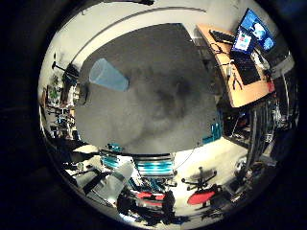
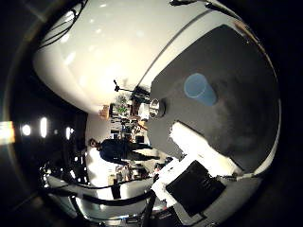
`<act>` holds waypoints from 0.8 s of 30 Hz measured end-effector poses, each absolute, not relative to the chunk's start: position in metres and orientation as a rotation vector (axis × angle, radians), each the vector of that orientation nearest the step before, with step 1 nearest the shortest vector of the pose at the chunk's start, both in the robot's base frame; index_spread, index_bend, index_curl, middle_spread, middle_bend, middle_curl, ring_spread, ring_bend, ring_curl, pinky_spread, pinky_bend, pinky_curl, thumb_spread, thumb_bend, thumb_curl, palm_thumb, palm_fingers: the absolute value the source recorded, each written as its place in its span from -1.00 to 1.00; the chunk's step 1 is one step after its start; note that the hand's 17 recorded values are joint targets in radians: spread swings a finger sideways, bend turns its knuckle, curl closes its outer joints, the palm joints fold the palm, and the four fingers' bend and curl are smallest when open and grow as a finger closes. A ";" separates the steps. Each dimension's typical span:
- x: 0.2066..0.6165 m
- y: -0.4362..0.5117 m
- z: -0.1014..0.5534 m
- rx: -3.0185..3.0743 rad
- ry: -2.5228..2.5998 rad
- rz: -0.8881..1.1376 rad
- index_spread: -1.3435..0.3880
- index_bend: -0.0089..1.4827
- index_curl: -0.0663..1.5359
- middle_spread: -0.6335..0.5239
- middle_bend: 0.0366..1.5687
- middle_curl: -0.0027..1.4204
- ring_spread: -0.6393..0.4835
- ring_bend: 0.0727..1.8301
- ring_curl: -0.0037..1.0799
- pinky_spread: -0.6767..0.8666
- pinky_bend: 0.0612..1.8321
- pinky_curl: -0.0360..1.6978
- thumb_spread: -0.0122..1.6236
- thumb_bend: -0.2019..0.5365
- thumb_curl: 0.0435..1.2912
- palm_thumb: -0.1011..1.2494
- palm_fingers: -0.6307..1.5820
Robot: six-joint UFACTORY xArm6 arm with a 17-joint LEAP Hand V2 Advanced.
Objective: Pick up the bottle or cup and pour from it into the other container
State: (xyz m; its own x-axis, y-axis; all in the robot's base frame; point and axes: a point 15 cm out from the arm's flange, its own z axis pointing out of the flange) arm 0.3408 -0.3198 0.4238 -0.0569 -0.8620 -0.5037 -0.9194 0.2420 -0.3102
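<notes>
Wooden desk [image 1: 240, 81] bearing laptop [image 1: 243, 42]; red office chair [image 1: 204, 194] on floor.

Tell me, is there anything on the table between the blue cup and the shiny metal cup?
Nothing: the thumb side palm view shows only bare dark grey tabletop between the pale blue plastic cup and the shiny metal cup at the table's edge.

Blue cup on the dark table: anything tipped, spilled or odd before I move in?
Nothing stands out. The translucent blue plastic cup stands upright on the dark grey table, and the shiny metal container sits at the table's edge. No spill is visible, though the tabletop looks mottled.
</notes>
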 end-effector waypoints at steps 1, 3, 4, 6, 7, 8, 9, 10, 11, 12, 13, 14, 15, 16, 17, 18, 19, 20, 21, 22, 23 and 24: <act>0.338 -0.326 0.417 -1.604 1.926 0.136 0.22 -0.79 -0.60 0.14 -0.70 -0.52 0.45 -0.61 -0.56 0.44 -0.40 -0.66 0.33 -0.52 -0.45 0.22 -0.31; 0.333 -0.338 0.406 -1.563 1.936 0.154 0.22 -0.79 -0.60 0.15 -0.70 -0.52 0.45 -0.61 -0.56 0.45 -0.40 -0.66 0.33 -0.52 -0.45 0.19 -0.33; 0.330 -0.343 0.402 -1.544 1.935 0.157 0.23 -0.79 -0.60 0.16 -0.70 -0.52 0.45 -0.62 -0.56 0.45 -0.40 -0.66 0.33 -0.52 -0.46 0.19 -0.33; 0.326 -0.353 0.392 -1.505 1.931 0.167 0.23 -0.79 -0.60 0.18 -0.71 -0.52 0.45 -0.62 -0.56 0.45 -0.41 -0.66 0.33 -0.51 -0.46 0.19 -0.34; 0.325 -0.358 0.387 -1.482 1.924 0.173 0.23 -0.79 -0.60 0.18 -0.71 -0.52 0.45 -0.62 -0.56 0.44 -0.41 -0.66 0.33 -0.51 -0.47 0.19 -0.34; 0.326 -0.363 0.382 -1.453 1.911 0.177 0.23 -0.79 -0.60 0.19 -0.71 -0.52 0.45 -0.63 -0.56 0.44 -0.41 -0.66 0.33 -0.51 -0.47 0.19 -0.35; 0.327 -0.366 0.379 -1.429 1.894 0.178 0.23 -0.79 -0.60 0.20 -0.71 -0.52 0.45 -0.63 -0.56 0.44 -0.42 -0.66 0.34 -0.51 -0.47 0.19 -0.36; 0.329 -0.370 0.375 -1.404 1.877 0.177 0.23 -0.79 -0.60 0.20 -0.71 -0.52 0.46 -0.64 -0.56 0.44 -0.42 -0.66 0.34 -0.51 -0.48 0.19 -0.36; 0.331 -0.374 0.371 -1.374 1.859 0.174 0.24 -0.79 -0.60 0.20 -0.71 -0.52 0.46 -0.64 -0.56 0.44 -0.42 -0.66 0.34 -0.51 -0.48 0.19 -0.36; 0.333 -0.376 0.368 -1.353 1.848 0.167 0.24 -0.79 -0.60 0.20 -0.71 -0.52 0.46 -0.64 -0.56 0.44 -0.42 -0.66 0.34 -0.51 -0.48 0.19 -0.36; 0.337 -0.380 0.364 -1.330 1.841 0.147 0.24 -0.79 -0.60 0.20 -0.72 -0.52 0.47 -0.64 -0.56 0.45 -0.42 -0.66 0.33 -0.52 -0.48 0.19 -0.36; 0.339 -0.385 0.359 -1.308 1.840 0.127 0.24 -0.79 -0.60 0.20 -0.72 -0.52 0.47 -0.64 -0.56 0.45 -0.43 -0.66 0.33 -0.52 -0.48 0.19 -0.36; 0.341 -0.391 0.352 -1.285 1.841 0.102 0.24 -0.79 -0.60 0.20 -0.72 -0.52 0.47 -0.64 -0.55 0.45 -0.43 -0.66 0.33 -0.51 -0.48 0.19 -0.36; 0.341 -0.397 0.344 -1.261 1.843 0.077 0.24 -0.79 -0.60 0.20 -0.72 -0.52 0.47 -0.64 -0.55 0.45 -0.43 -0.65 0.32 -0.51 -0.48 0.19 -0.36; 0.342 -0.400 0.340 -1.245 1.839 0.061 0.25 -0.79 -0.60 0.20 -0.72 -0.52 0.47 -0.65 -0.55 0.45 -0.43 -0.65 0.32 -0.51 -0.48 0.19 -0.36; 0.344 -0.401 0.336 -1.224 1.829 0.049 0.25 -0.79 -0.60 0.20 -0.72 -0.52 0.47 -0.65 -0.55 0.45 -0.43 -0.65 0.32 -0.51 -0.48 0.19 -0.36; 0.347 -0.400 0.332 -1.207 1.816 0.044 0.25 -0.79 -0.60 0.20 -0.72 -0.52 0.47 -0.65 -0.55 0.45 -0.43 -0.65 0.32 -0.52 -0.49 0.18 -0.36; 0.348 -0.400 0.329 -1.191 1.806 0.039 0.25 -0.79 -0.60 0.20 -0.72 -0.52 0.47 -0.65 -0.55 0.45 -0.44 -0.65 0.32 -0.51 -0.49 0.18 -0.36; 0.350 -0.400 0.325 -1.175 1.797 0.032 0.25 -0.79 -0.60 0.20 -0.72 -0.52 0.47 -0.65 -0.55 0.45 -0.44 -0.65 0.32 -0.51 -0.49 0.18 -0.36; 0.352 -0.401 0.323 -1.160 1.790 0.021 0.26 -0.79 -0.60 0.21 -0.72 -0.52 0.47 -0.65 -0.55 0.45 -0.44 -0.65 0.32 -0.51 -0.49 0.18 -0.36; 0.354 -0.402 0.319 -1.143 1.785 0.013 0.26 -0.79 -0.60 0.22 -0.73 -0.52 0.47 -0.65 -0.55 0.45 -0.44 -0.65 0.32 -0.51 -0.49 0.18 -0.36; 0.355 -0.402 0.315 -1.129 1.779 0.006 0.28 -0.80 -0.60 0.22 -0.72 -0.52 0.47 -0.65 -0.55 0.45 -0.43 -0.65 0.32 -0.51 -0.49 0.19 -0.37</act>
